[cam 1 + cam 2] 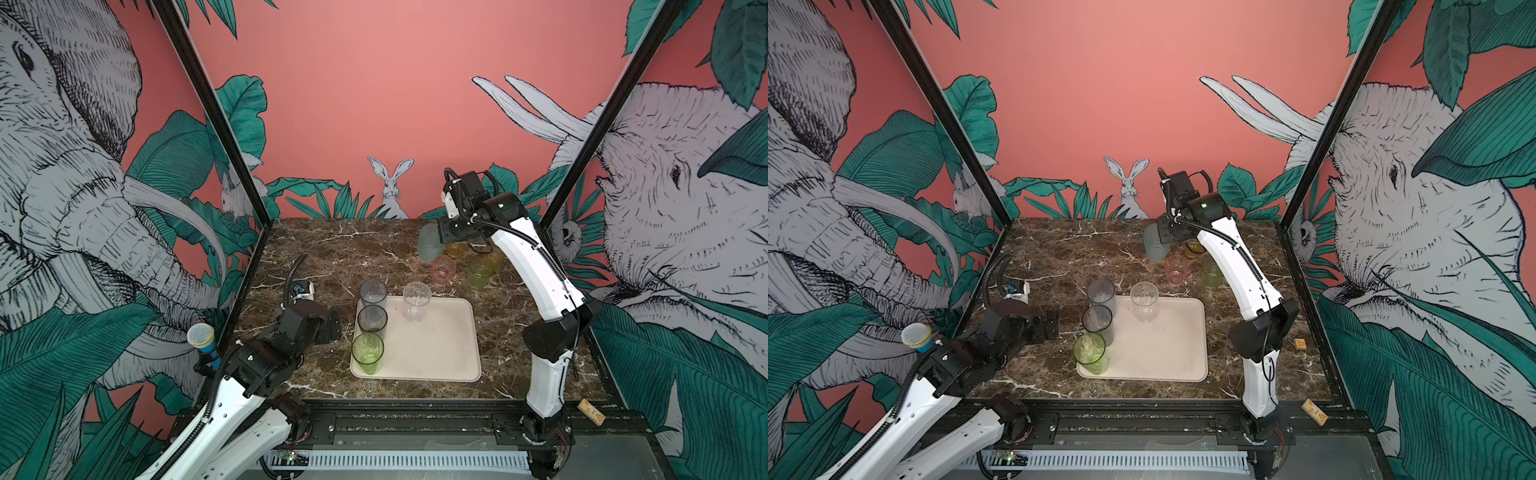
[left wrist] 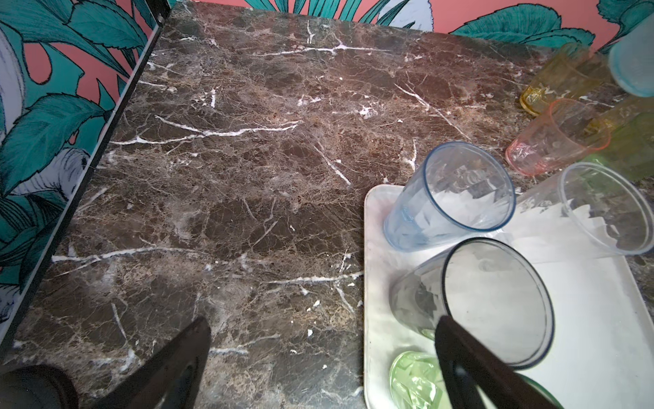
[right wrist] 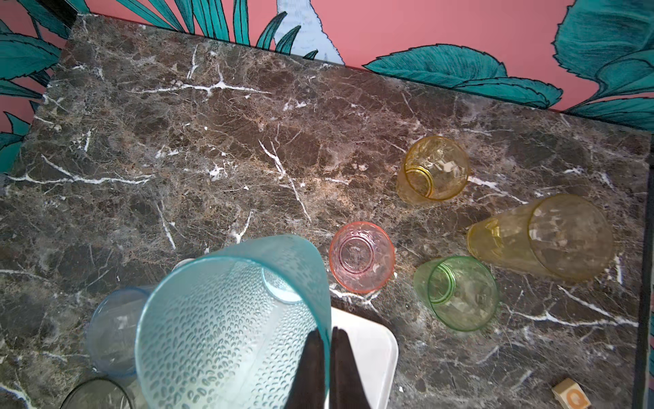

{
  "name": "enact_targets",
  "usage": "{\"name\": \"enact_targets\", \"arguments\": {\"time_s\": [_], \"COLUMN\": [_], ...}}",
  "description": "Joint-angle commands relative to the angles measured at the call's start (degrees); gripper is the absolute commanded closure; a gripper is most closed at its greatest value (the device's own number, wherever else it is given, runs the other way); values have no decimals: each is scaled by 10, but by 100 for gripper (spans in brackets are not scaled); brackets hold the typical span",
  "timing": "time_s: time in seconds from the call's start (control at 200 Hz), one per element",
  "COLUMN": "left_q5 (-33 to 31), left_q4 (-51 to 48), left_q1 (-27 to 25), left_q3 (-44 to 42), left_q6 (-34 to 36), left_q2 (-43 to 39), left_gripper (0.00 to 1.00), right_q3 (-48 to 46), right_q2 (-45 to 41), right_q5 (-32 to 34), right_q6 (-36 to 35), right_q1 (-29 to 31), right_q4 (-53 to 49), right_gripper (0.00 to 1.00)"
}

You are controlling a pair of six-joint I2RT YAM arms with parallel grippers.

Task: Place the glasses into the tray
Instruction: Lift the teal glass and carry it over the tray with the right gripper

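I am watching the right hand [image 1: 439,239] pinching the rim of the teal tumbler [image 1: 429,246]. Its fingers [image 3: 315,368] are pressing together on the wall, one inside the cup and one outside. The tumbler is hanging tilted in the air over the far part of the tabletop [image 1: 316,257], beyond the tray [image 1: 440,349] and clear of it. Four glasses are standing upright in the tray. The grey tumbler [image 1: 373,293], the smoky tumbler [image 1: 372,319] and the tall green tumbler [image 1: 367,352] are lining its left edge from far to near, close together. The clear tumbler [image 1: 416,301] is sitting at the far edge, to the right of the grey one. Four more are waiting upright on the tabletop past the tray's far right corner. The pink tumbler [image 3: 361,256] is nearest the tray, the short green tumbler [image 3: 456,294] is beside it, and the amber tumbler [image 3: 433,170] and the taller yellow tumbler [image 3: 541,237] are standing farther back. The left hand [image 1: 330,326] is hovering well above the tabletop just beside the tray's left edge, level with the smoky tumbler, with its fingers [image 2: 184,354] spread wide and gripping nothing. In the left wrist view one finger is overlapping the smoky tumbler. I cannot tell from there whether they are touching, though both top views seem to be showing a gap. A small wooden block [image 1: 1300,343] is lying on the tabletop near the right edge.
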Motion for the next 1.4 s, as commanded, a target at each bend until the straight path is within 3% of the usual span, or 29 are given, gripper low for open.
{"name": "enact_targets", "arguments": {"time_s": [0.0, 0.345, 0.89, 1.395], "left_q5": [2, -7, 1, -2], "left_q4": [10, 17, 43, 46], "left_q1": [4, 4, 4, 4], "left_q3": [3, 16, 23, 23], "left_q6": [-12, -5, 0, -1], "left_q2": [3, 20, 49, 58], "left_gripper": [0, 0, 1, 1], "right_q3": [-25, -178, -462, -611], "right_q2": [-48, -175, -365, -390], "right_q5": [13, 32, -11, -8], "right_q6": [-8, -14, 1, 28], "right_q1": [-3, -3, 9, 110], "right_q4": [-17, -6, 74, 178], "right_gripper": [100, 100, 100, 100]}}
